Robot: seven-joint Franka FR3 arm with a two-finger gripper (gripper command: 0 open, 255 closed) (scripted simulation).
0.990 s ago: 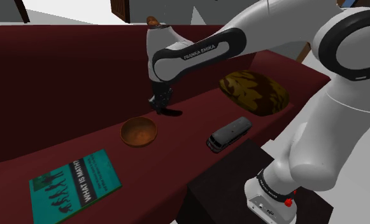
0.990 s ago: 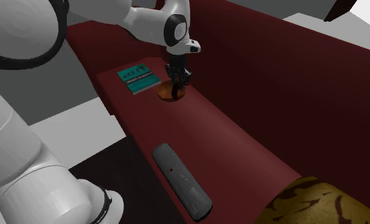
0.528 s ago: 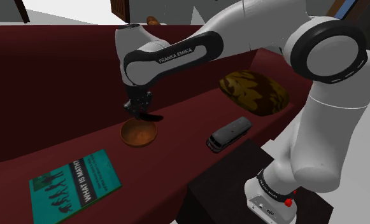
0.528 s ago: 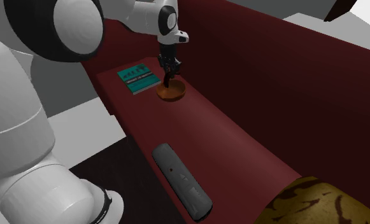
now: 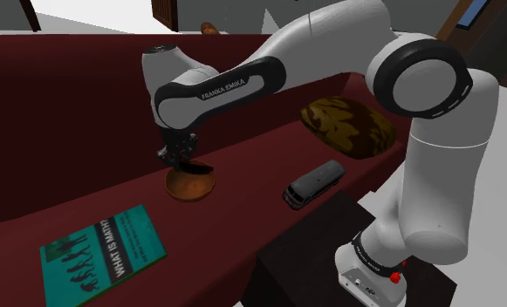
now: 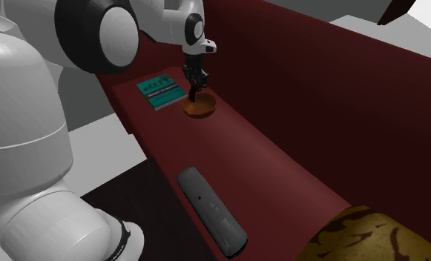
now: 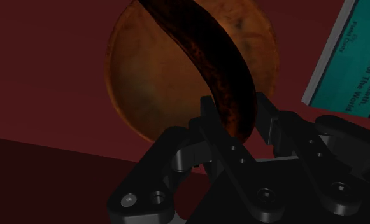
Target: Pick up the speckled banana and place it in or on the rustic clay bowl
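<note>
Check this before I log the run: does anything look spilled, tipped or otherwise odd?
Nothing is spilled or tipped: the bowl sits upright, and the teal book and grey toy bus lie flat. Only the banana, clasped in the gripper above the bowl, looks odd: it is dark brown, almost black.

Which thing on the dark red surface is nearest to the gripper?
The brown bowl: the gripper, clasping a dark banana, hangs right above it, while the teal book, the grey object and the patterned cushion lie farther away.
</note>
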